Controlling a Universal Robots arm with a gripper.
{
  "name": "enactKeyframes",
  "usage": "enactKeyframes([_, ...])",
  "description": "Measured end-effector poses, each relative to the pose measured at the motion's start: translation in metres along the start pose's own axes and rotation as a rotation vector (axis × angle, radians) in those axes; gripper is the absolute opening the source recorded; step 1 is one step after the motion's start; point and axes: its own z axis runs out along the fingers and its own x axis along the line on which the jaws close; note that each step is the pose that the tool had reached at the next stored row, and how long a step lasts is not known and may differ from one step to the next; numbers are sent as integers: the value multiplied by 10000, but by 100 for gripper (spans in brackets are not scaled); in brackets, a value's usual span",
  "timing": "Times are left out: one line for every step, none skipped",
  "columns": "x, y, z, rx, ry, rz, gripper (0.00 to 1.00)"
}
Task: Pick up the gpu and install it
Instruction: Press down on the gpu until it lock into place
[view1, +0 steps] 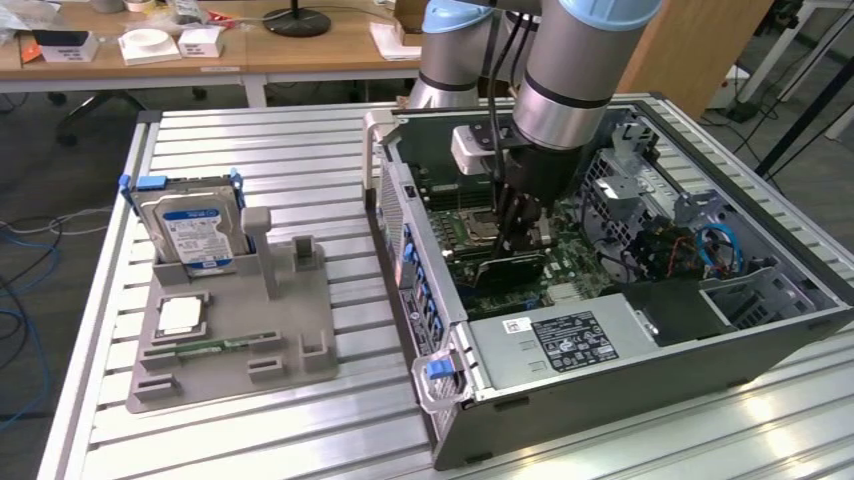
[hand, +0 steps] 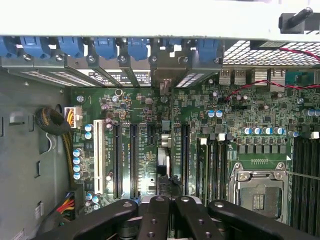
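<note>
The gpu stands on edge on the green motherboard inside the open computer case, its dark cooler face showing. In the wrist view the gpu appears edge-on as a thin strip running from the rear bracket slots toward the fingers. My gripper reaches straight down into the case right over the card. Both black fingers are shut, and the gripper sits directly above the card's upper edge. The fingers do not pinch the card; whether they rest on it, I cannot tell.
A grey holder on the slatted table carries a hard drive, a CPU chip and a memory stick. In the case are the CPU socket, empty expansion slots, blue bracket latches and cable bundles.
</note>
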Motion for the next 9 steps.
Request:
enactKeyframes([0,0,0,0,-1,0,11])
enactKeyframes([0,0,0,0,0,0,11])
enactKeyframes([0,0,0,0,0,0,11])
enactKeyframes([0,0,0,0,0,0,11])
enactKeyframes([0,-3,1,1,-1,-1,11])
enactKeyframes([-2,-7,5,1,-3,6,11])
enactKeyframes([-1,-13,9,1,-1,14,11])
enactKeyframes([-1,-19,16,1,-1,23,11])
enactKeyframes([0,-24,28,1,-1,30,11])
